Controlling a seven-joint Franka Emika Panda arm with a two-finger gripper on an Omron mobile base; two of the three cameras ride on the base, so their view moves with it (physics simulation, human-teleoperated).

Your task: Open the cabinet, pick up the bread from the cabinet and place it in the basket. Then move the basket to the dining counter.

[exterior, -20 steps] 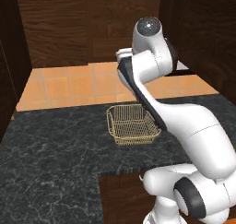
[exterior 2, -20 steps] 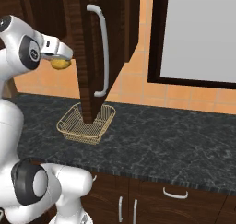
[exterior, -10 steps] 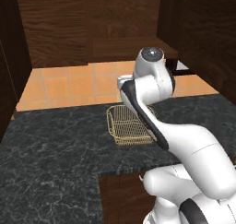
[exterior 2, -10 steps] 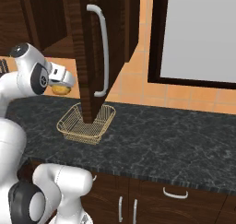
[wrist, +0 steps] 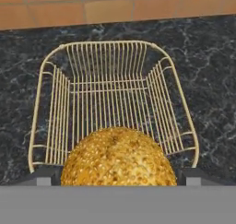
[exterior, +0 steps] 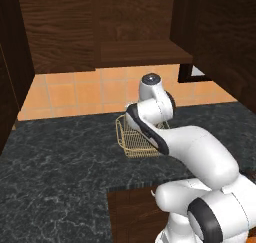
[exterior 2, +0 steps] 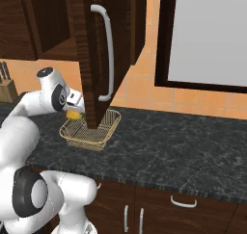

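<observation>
gripper (wrist: 118,178) holding bread (wrist: 119,157), jaws wide, one dark tip either side of bun. bread golden, speckled, above near edge of basket (wrist: 115,98) in hand view. in right base view bread (exterior 2: 73,114) at gripper (exterior 2: 74,111), just over basket (exterior 2: 91,130) left rim. basket sits upright on black marble counter (exterior 2: 164,151), bare wire floor visible. cabinet (exterior 2: 99,50) door swung open above basket, silver handle (exterior 2: 107,52) facing out. orange tile wall (exterior: 75,89) behind. knife block (exterior 2: 6,86) far left.
</observation>
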